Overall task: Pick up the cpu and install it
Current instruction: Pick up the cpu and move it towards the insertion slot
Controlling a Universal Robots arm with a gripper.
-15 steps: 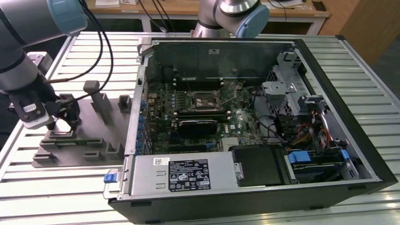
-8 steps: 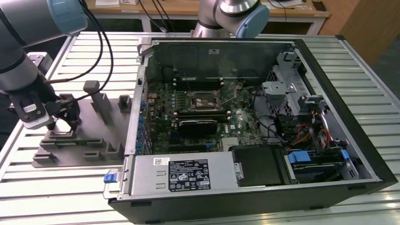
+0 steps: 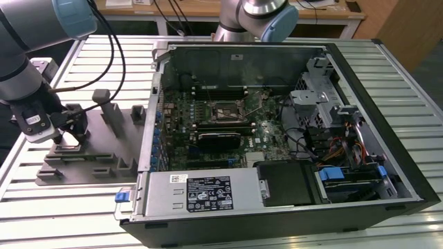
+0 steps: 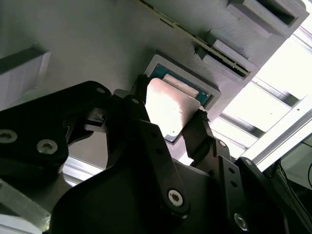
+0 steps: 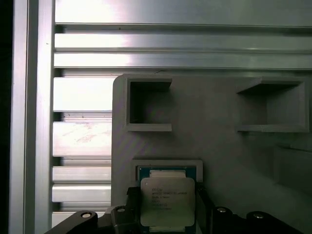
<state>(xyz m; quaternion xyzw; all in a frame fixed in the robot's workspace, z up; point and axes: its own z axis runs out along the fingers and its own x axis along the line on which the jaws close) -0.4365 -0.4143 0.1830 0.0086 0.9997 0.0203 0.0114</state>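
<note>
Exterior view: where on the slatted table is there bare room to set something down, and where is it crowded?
Bare slats lie between the grey fixture and the table's near edge, and beyond the computer case at the exterior view's right. Crowded: the fixture, where the gripper sits at the cpu, and the case's inside.

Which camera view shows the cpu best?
The first wrist view: the cpu faces the camera squarely, its silvery top and green edge plain in the grey fixture. The second wrist view shows it slanted and glaring. In the exterior view the gripper stands over it.
</note>
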